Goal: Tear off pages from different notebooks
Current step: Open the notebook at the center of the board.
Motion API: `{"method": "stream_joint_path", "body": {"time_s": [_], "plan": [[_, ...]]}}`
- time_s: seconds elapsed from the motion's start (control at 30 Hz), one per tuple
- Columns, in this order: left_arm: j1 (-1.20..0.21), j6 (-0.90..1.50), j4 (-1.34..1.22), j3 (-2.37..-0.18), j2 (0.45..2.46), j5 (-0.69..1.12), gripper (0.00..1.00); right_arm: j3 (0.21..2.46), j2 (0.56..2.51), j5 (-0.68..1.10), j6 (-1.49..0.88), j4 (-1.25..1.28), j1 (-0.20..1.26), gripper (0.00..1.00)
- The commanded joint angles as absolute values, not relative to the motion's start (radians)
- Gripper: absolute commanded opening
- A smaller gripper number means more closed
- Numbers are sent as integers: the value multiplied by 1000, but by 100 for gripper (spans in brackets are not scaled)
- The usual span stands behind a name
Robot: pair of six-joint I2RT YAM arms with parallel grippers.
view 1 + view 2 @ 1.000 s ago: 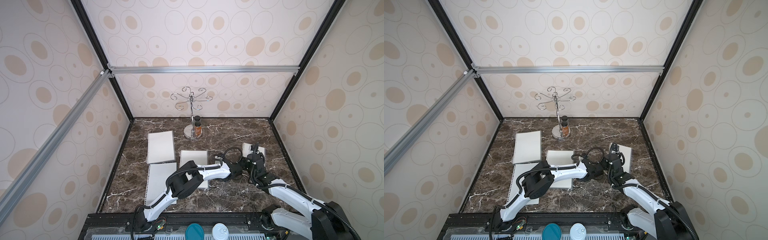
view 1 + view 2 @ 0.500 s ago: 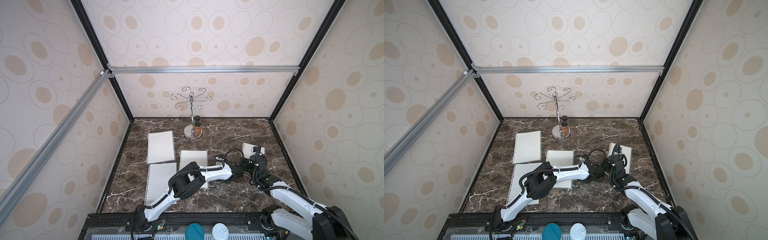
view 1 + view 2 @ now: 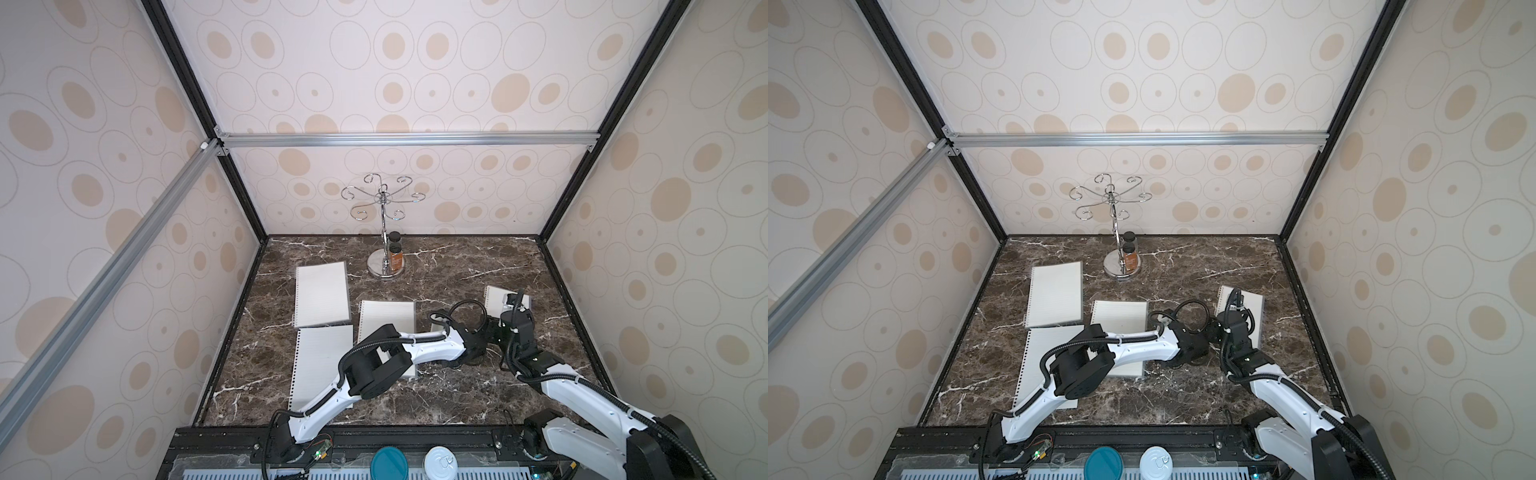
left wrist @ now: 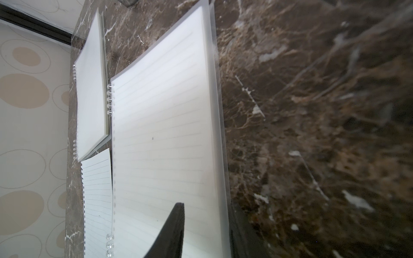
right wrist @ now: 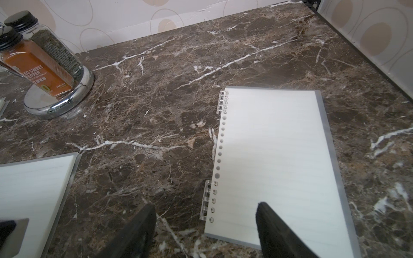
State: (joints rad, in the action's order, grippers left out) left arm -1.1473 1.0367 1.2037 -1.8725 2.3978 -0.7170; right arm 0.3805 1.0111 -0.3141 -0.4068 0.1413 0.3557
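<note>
Right gripper [image 5: 204, 205] spread wide astride the ring-bound edge of the small notebook [image 5: 274, 156] at right, left gripper [image 4: 206, 207] narrowly parted over the right edge of the middle notebook [image 4: 161, 134], loose page [image 3: 320, 357] flat at near left.

Three notebooks lie on the worktop [image 3: 478, 257]: large notebook [image 3: 322, 295] at ten o'clock, middle notebook [image 3: 388, 318] at centre, small notebook [image 3: 494, 300] at three o'clock. One loose page [image 3: 322, 365]. Two spice jars [image 3: 395, 258], one hook stand [image 3: 374, 266].
</note>
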Motion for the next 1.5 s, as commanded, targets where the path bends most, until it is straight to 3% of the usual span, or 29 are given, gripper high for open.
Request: {"method": "stream_joint_path", "body": {"time_s": [0.0, 0.27, 0.67, 1.13, 1.27, 1.47], "plan": [[-1139, 1081, 1287, -1879, 2436, -744, 33, 373, 982, -293, -416, 173, 353, 74], [-1137, 1061, 1323, -1948, 2412, -756, 16, 371, 979, -290, -416, 176, 351, 74], [-1114, 1026, 1270, -1917, 2360, -738, 1, 368, 976, -284, -416, 178, 350, 74], [-1045, 899, 978, -1661, 2126, -581, 0, 367, 973, -271, -416, 179, 350, 74], [-1008, 829, 831, -1530, 1969, -489, 0, 355, 969, -190, -453, 195, 350, 74], [-899, 725, 544, -1234, 1692, -264, 0, 325, 1071, 146, -637, 432, 363, 71]]}}
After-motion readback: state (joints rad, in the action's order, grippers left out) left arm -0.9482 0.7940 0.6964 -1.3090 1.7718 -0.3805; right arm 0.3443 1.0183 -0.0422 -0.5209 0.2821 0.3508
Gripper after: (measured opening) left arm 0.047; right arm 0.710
